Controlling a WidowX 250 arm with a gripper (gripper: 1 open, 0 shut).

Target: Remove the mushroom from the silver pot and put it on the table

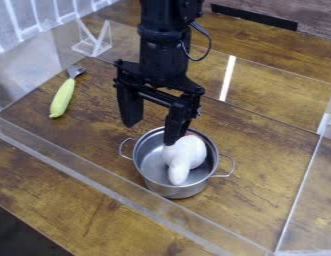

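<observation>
While wide open, end effector [154,128] empty.

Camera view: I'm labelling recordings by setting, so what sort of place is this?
Probably a lab test bench, not a kitchen: a wooden table fenced by clear acrylic walls, a robot gripper above a silver pot holding a toy mushroom.

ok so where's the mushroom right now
In the camera view the mushroom lies inside the silver pot, right of centre on the table, below and to the right of the open tool.
</observation>
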